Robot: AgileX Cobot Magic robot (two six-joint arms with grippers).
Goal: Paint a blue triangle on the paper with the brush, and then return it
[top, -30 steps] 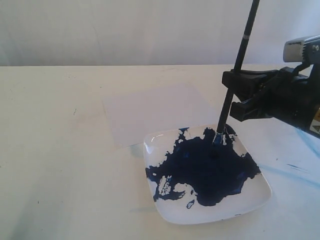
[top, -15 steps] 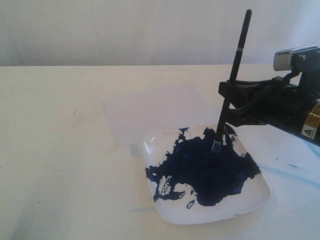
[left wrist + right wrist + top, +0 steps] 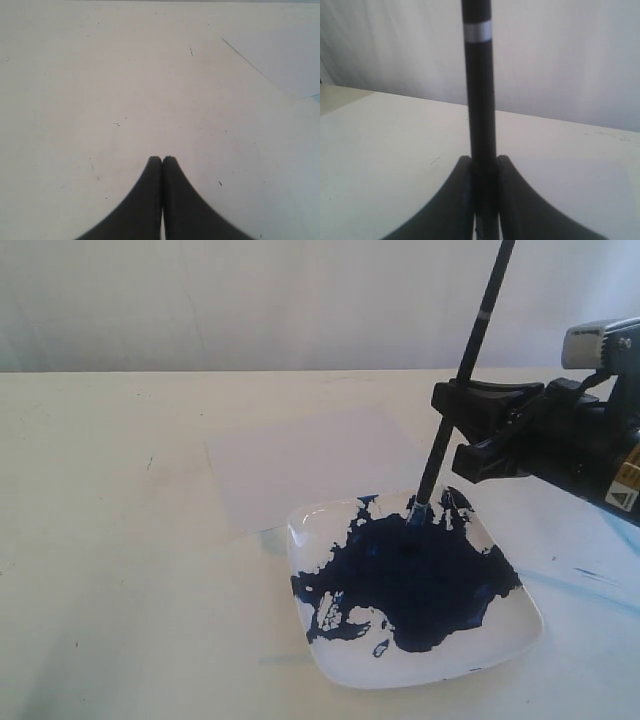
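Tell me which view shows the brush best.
The exterior view: the brush shows nearly whole, tip at the paint, only its top cropped. The right wrist view shows just a handle stretch with the silver band in the right pincer. The left wrist view shows none.

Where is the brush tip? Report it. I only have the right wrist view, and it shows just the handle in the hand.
Observer: The brush tip is dipped at the edge of the dark-blue paint pool in the white plate, on the side toward the paper.
Operator: Check the paper for marks.
Observer: Blank in the exterior view; nothing painted on it.
Operator: Give me the left hand.
Observer: The left hand is shut and empty above bare table, with a paper corner in its view.
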